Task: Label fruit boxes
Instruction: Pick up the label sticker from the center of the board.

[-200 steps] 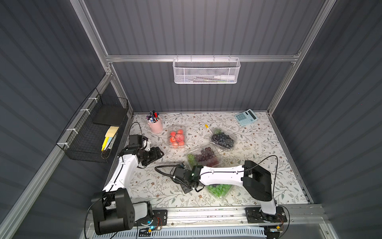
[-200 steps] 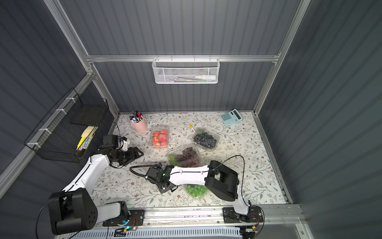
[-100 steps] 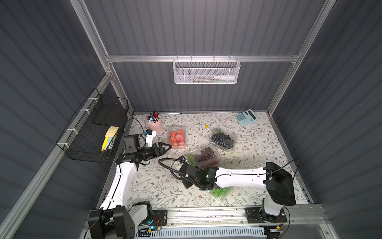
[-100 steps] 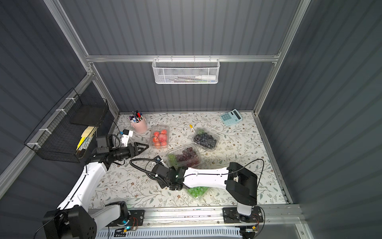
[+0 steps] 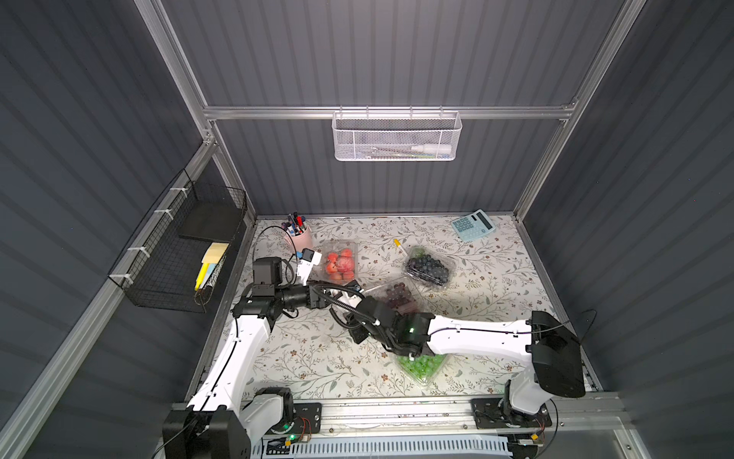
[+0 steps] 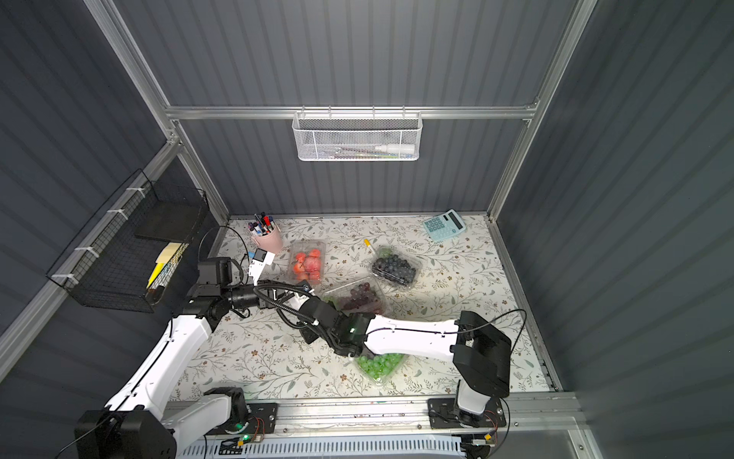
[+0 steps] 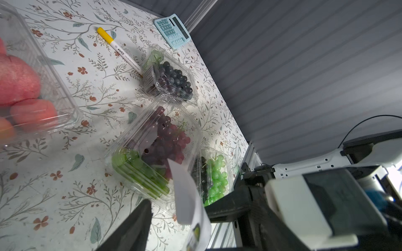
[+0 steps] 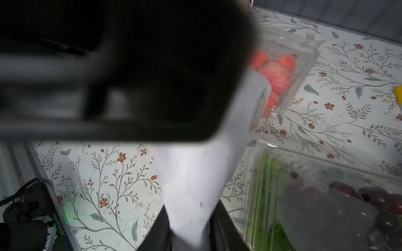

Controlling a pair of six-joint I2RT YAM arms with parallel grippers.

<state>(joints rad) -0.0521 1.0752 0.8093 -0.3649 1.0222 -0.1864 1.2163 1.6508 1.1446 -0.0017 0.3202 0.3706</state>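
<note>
Labelling seems barely begun: right gripper (image 8: 191,228) clamps the sheet (image 8: 195,173), left gripper (image 5: 343,292) gapes around its far end, and peach box (image 5: 338,263) and grape box (image 5: 397,296) just past the fingertips, blueberry box (image 5: 428,269) and green box (image 5: 423,365) farther, show no sure label.

1. Both top views look down from high above on the whole table (image 5: 302,357).
2. My left wrist view looks low across it toward the calculator (image 7: 173,30).
3. My right wrist view, closer, faces the peach box (image 8: 287,65); both wrist views share the sheet (image 8: 195,184).
</note>
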